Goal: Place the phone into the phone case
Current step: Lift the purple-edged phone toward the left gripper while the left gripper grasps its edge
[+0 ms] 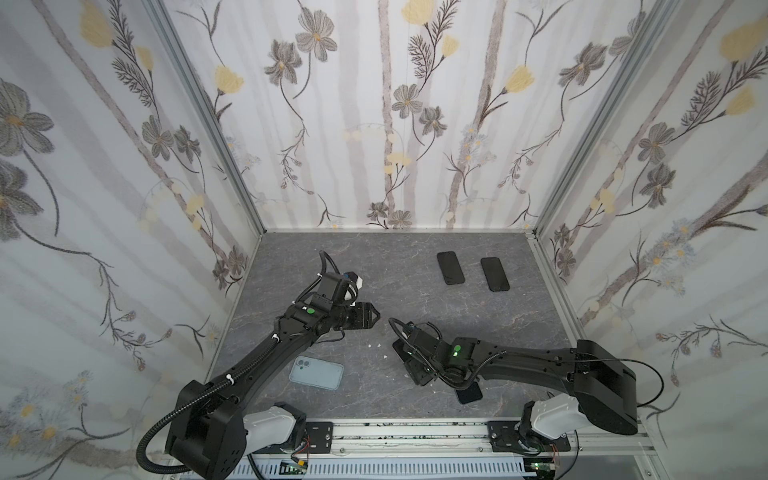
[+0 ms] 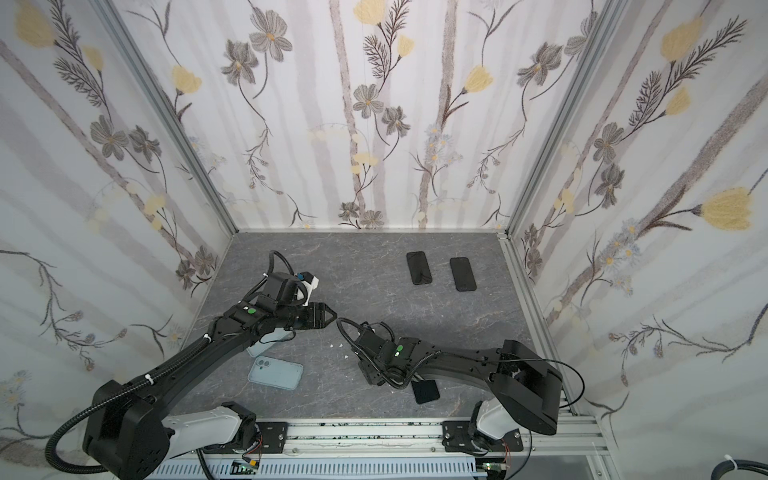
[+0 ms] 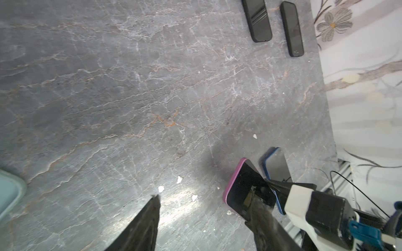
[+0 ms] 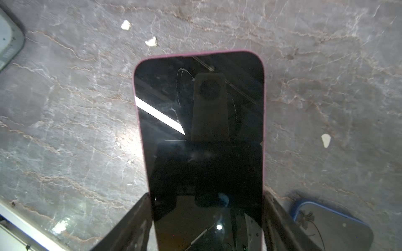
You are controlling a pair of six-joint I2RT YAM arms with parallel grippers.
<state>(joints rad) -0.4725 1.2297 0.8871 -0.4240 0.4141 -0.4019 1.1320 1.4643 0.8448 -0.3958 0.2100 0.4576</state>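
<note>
The phone [image 4: 200,108] has a black screen and a pink edge, and it faces up near the front middle of the table. My right gripper [image 4: 206,194] is shut on the phone, one finger on each long side. I cannot tell whether the phone rests on the table or hangs just above it. In both top views the right arm covers most of it [image 1: 397,349]. The pale blue phone case [image 1: 316,372] [image 2: 276,372] lies flat at the front left. My left gripper [image 1: 376,318] [image 3: 205,194] hovers open and empty above the table's middle, left of the phone.
Two black phones [image 1: 450,268] [image 1: 494,274] lie side by side at the back right. A blue-edged phone [image 1: 469,392] [image 4: 332,226] lies beside the right gripper. Another pale case [image 2: 266,338] shows under the left arm. White crumbs [image 1: 378,345] dot the marble table [image 1: 374,270]; walls close three sides.
</note>
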